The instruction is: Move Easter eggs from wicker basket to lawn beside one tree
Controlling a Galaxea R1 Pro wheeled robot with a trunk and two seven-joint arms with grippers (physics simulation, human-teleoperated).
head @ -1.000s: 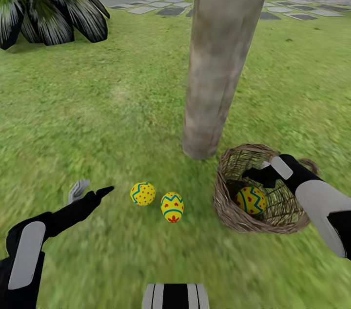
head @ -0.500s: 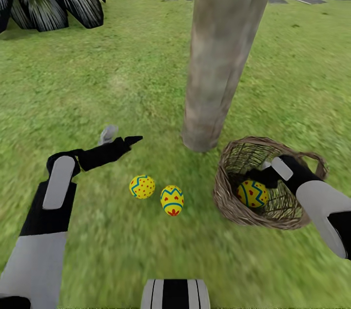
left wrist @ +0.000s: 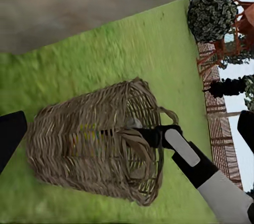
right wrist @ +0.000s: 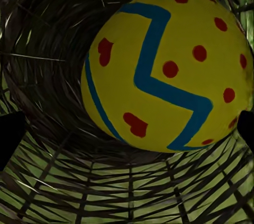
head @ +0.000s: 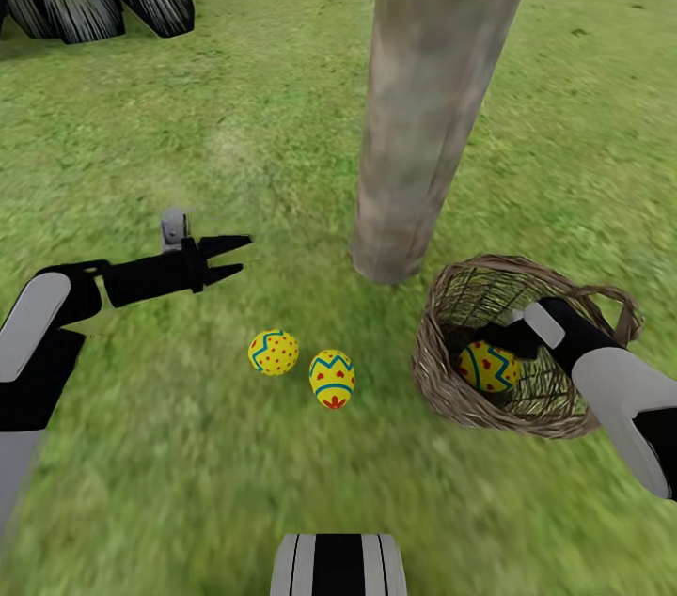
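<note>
A: Easter eggs, small yellow ones with blue zigzags and red dots — two lie on the patchy green lawn (head: 188, 107), one (head: 274, 352) beside the other (head: 332, 379), near the foot of the smooth grey-brown tree trunk (head: 423, 98). Two thirds done, I'd judge.

B: Third?

A: Third egg (head: 487, 367) sits inside the round brown wicker basket (head: 442, 380), just beside the trunk. It needs lifting out and setting by the others.

B: Grippers?

A: Right gripper (head: 498, 336) is down in the basket at the egg, fingers spread to either side in its wrist view, not yet clamped. Left gripper (head: 228, 258) hovers parted over grass, holding nothing.

B: Any text?

A: None readable — no labels or brands.
</note>
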